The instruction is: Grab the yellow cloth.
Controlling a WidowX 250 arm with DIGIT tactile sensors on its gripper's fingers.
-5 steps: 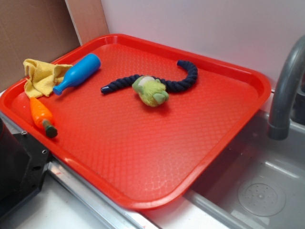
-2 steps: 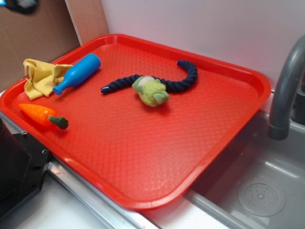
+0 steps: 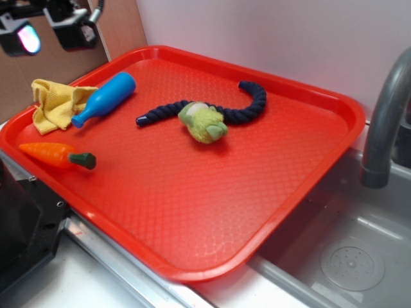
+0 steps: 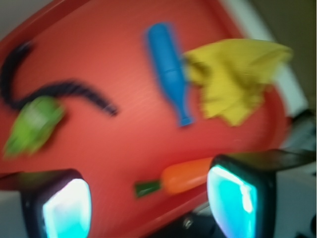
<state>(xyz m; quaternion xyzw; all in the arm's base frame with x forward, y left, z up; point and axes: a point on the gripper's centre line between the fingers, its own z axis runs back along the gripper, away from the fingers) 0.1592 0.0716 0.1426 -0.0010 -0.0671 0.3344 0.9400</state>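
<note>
Task progress: grasp not begun; approach, descent and closure all remain.
Gripper: jaws spread, nothing between them, raised above the tray's corner.
Yellow cloth: below the jaws, touching the blue bottle, near the toy carrot.
Cloth appearance: pale yellow, crumpled, soft wrinkled folds.

No legible text, label, brand, number or sign was found in either view; the wrist view was blurred.

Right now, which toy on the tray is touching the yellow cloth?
The blue bottle. Its wider body's side rests against the yellow cloth; the carrot and green plush lie apart.
</note>
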